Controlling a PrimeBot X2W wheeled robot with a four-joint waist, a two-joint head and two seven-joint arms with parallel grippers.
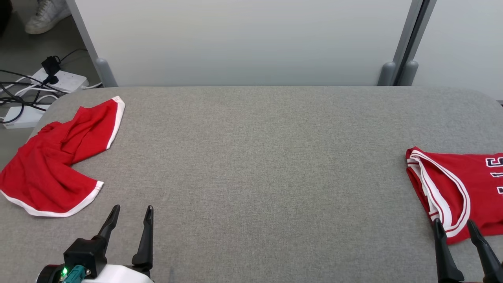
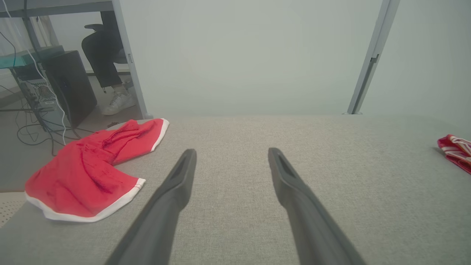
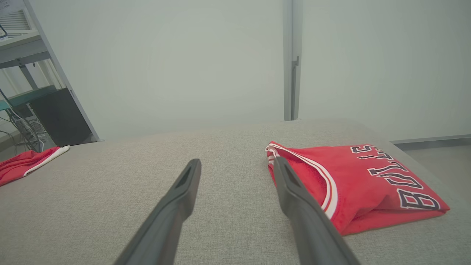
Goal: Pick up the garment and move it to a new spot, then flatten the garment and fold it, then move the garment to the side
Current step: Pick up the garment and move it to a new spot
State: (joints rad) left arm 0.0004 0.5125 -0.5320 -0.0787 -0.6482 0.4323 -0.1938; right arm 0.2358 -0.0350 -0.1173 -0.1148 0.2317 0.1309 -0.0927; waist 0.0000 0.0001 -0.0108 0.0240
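Red shorts with white trim (image 1: 59, 157) lie crumpled at the left edge of the grey table (image 1: 259, 157); the left wrist view has the shorts (image 2: 88, 169) left of my fingers. My left gripper (image 1: 131, 212) (image 2: 230, 154) stands open near the front edge, just right of and below the shorts, holding nothing. A folded red jersey with white trim and dark lettering (image 1: 459, 188) (image 3: 353, 180) rests at the table's right edge. My right gripper (image 1: 454, 228) (image 3: 235, 163) is open at the jersey's near corner, its right finger over the collar edge.
White partition panels (image 1: 243, 39) with grey posts stand behind the table. Power strips and cables (image 1: 35, 90) lie on the floor at the far left, beside a person's shoe (image 1: 45, 15). A seated person's legs (image 2: 105, 62) and a dark cabinet stand beyond the left partition.
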